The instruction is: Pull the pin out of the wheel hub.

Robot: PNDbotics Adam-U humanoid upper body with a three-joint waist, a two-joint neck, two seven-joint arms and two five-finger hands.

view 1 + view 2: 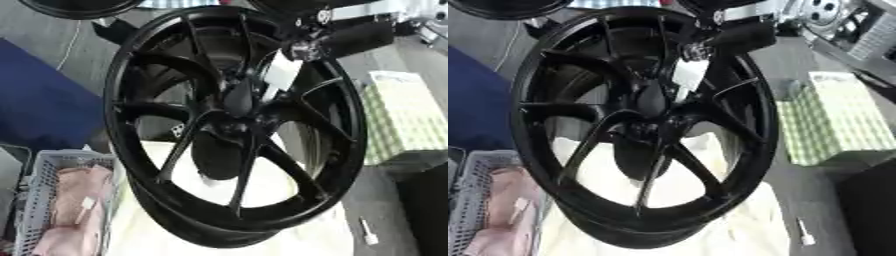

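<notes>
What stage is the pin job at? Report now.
Done: the right hand has reached the wheel, coming in from the upper right. In hand: nothing; a white piece, likely the pin, sits just below the hand near the hub. Left: I cannot tell whether it is out.

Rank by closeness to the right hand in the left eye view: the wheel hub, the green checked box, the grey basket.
From the right hand, upper right:
1. Wheel hub, just below-left of the hand, at the wheel's centre.
2. Green checked box, on the right side.
3. Grey basket, lower left corner.
</notes>
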